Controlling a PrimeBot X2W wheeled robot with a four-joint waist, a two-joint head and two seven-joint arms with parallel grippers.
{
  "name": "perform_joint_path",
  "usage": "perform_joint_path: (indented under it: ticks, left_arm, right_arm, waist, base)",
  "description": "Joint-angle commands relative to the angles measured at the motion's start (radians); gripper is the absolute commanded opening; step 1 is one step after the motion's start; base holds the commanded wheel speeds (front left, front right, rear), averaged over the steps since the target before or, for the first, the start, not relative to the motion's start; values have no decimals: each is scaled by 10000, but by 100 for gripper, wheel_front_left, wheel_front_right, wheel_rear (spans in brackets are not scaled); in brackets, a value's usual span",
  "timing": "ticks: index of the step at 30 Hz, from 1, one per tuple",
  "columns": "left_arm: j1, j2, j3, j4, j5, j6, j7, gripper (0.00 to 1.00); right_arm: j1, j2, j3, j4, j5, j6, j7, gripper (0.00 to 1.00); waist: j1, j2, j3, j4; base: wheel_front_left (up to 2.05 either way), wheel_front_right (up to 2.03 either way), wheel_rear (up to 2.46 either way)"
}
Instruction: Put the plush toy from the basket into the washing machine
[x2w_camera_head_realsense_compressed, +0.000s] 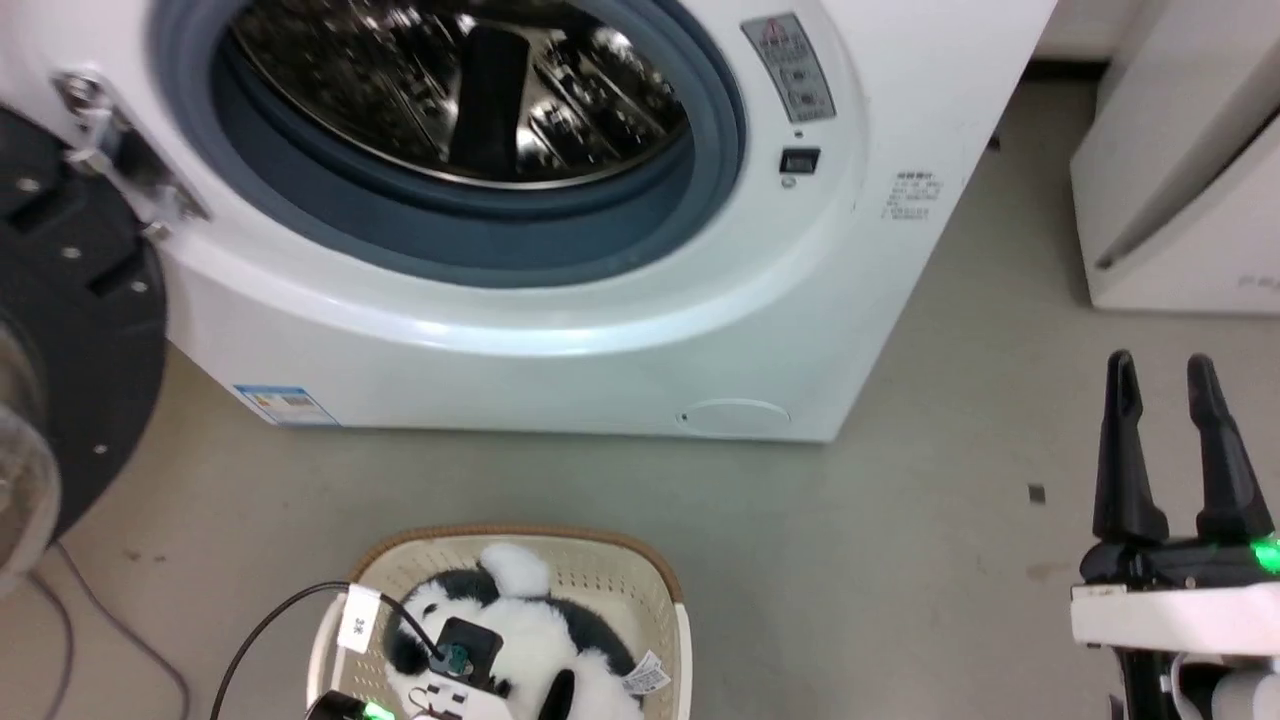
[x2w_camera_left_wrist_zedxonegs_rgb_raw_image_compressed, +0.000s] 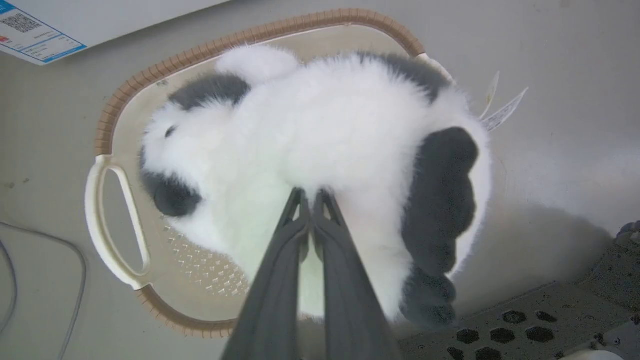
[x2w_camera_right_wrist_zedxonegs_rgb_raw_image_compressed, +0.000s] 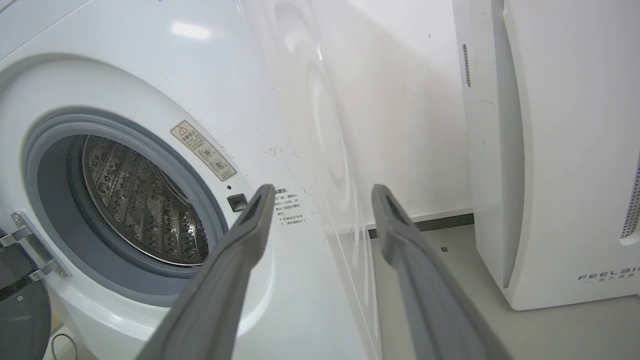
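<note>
Left pincer (x2w_camera_left_wrist_zedxonegs_rgb_raw_image_compressed: 311, 197) nips the plush toy (x2w_camera_left_wrist_zedxonegs_rgb_raw_image_compressed: 350, 125) in the basket (x2w_camera_left_wrist_zedxonegs_rgb_raw_image_compressed: 107, 115); right pincer (x2w_camera_head_realsense_compressed: 1160, 370) stands spread and empty.
The left arm reaches down, its fingers squeezed together on white fur. The toy is fluffy white with black patches, its sewn tag (x2w_camera_left_wrist_zedxonegs_rgb_raw_image_compressed: 502, 112) poking out. The basket sits on the floor before the washing machine (x2w_camera_head_realsense_compressed: 600, 340), whose door is open. The right pincer points up off to the right. The white appliance (x2w_camera_right_wrist_zedxonegs_rgb_raw_image_compressed: 565, 150) beside it reads "FEELBI", cut off at the edge.
</note>
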Motion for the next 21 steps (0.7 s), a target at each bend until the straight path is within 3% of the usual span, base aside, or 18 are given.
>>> perform_joint_path:
  ticks: [1, 11, 21]
  left_arm:
    - [130, -57, -35, -33, -54, 24, -226, 0]
    - [435, -111, -91, -768, -142, 326, -640, 0]
    - [937, 208, 119, -3047, -74, 812, -662, 0]
  right_arm:
    - [248, -4, -9, 44, -30, -7, -44, 100]
    - [829, -4, -43, 121, 6, -7, -44, 100]
    - [1144, -4, 5, 199, 76, -7, -44, 100]
  waist:
    - [1, 0, -536, 261]
    - [1, 0, -1292, 581]
    - [1, 0, -1798, 721]
  base:
    - [0, 0, 0]
    - [0, 0, 0]
    - [0, 0, 0]
